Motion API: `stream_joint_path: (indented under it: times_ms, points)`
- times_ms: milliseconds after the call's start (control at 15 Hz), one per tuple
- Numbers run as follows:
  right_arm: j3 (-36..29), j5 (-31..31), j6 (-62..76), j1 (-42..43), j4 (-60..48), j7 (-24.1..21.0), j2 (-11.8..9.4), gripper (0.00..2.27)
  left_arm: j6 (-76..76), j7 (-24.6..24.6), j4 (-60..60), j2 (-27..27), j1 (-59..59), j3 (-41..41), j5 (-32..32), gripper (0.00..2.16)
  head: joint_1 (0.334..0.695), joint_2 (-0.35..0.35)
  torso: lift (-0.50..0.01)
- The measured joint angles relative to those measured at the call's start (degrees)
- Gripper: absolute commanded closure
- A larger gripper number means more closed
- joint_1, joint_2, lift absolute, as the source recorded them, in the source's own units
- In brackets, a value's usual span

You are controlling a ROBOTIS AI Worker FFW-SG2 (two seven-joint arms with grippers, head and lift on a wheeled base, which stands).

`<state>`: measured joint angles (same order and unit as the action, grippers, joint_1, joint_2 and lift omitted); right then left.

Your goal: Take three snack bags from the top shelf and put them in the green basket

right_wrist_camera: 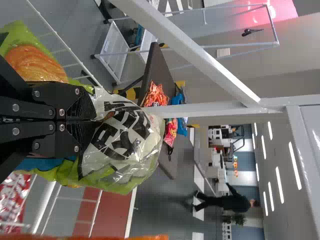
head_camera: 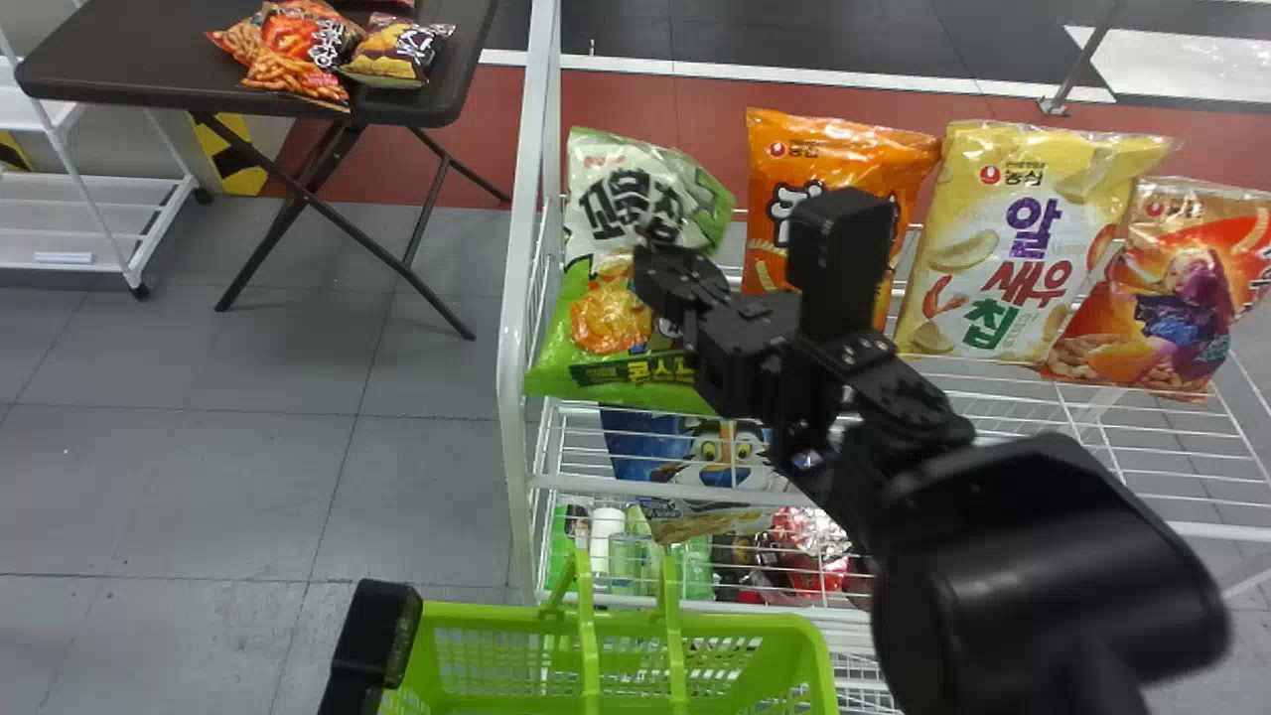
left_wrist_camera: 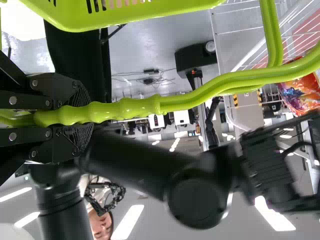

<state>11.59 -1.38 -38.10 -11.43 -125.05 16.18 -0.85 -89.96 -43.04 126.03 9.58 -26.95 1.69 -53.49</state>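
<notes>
In the head view my right gripper (head_camera: 660, 263) is at the green snack bag (head_camera: 635, 367), leftmost on the top shelf (head_camera: 1112, 437). The right wrist view has the right gripper (right_wrist_camera: 92, 120) shut on that green and white bag (right_wrist_camera: 125, 145), its film bunched at the fingertips. An orange bag (head_camera: 834, 159), a yellow bag (head_camera: 1023, 248) and a red-orange bag (head_camera: 1162, 288) stand to its right. My left gripper (head_camera: 372, 645) is beside the green basket (head_camera: 635, 645); in the left wrist view the left gripper (left_wrist_camera: 80, 117) is shut on the basket handle (left_wrist_camera: 135, 107).
The rack's white post (head_camera: 526, 248) rises just left of the green bag. Lower rack levels hold a blue bag (head_camera: 715, 457) and bottles (head_camera: 606, 546). A dark table (head_camera: 149, 60) with other snacks stands at the back left.
</notes>
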Motion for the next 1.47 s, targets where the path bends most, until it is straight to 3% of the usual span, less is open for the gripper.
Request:
stream_joint_path:
  times_ms: [267,400,467,600,800,867,1200,1467]
  points:
    - [-6.90,1.50,-14.97,-9.99,-15.74,4.46,-4.78,2.25,0.00,0.17,-0.02,-0.09,-0.02,0.09,0.30,1.64,0.695,-0.242,-0.028]
    - [-11.54,2.10,-24.33,-15.10,-23.91,8.10,-5.82,2.25,0.00,0.23,-0.02,-0.16,-0.04,0.03,0.38,1.64,0.695,-0.350,-0.028]
    - [-13.84,2.19,-28.37,-17.52,-27.53,10.22,-5.87,2.25,0.00,0.24,-0.01,-0.18,-0.09,0.02,0.38,1.64,0.695,-0.350,-0.028]
    - [-19.53,2.82,-39.57,-21.28,-34.59,16.05,-5.23,2.25,0.00,0.32,0.08,-0.36,-0.39,0.03,0.44,1.64,0.695,-0.350,-0.028]
    - [-27.68,3.35,-49.17,-24.87,-39.38,25.81,-0.23,2.25,0.00,1.04,0.16,-0.76,-0.37,-0.48,0.67,1.64,0.695,-0.350,-0.028]
    - [-28.81,3.40,-50.55,-25.69,-39.59,28.11,0.46,2.25,0.00,1.19,0.18,-0.79,-0.27,-0.64,0.70,1.64,0.695,-0.350,-0.028]
    - [-23.07,3.41,-50.57,-31.76,-34.69,29.76,0.84,2.25,0.00,1.91,0.36,-0.88,-0.13,-1.33,0.68,1.63,0.695,-0.350,-0.028]
    - [-15.70,-0.19,-38.88,-34.05,-26.87,28.85,0.44,2.24,0.00,2.06,0.70,-0.88,-0.12,-1.63,0.69,1.63,0.695,-0.350,-0.028]
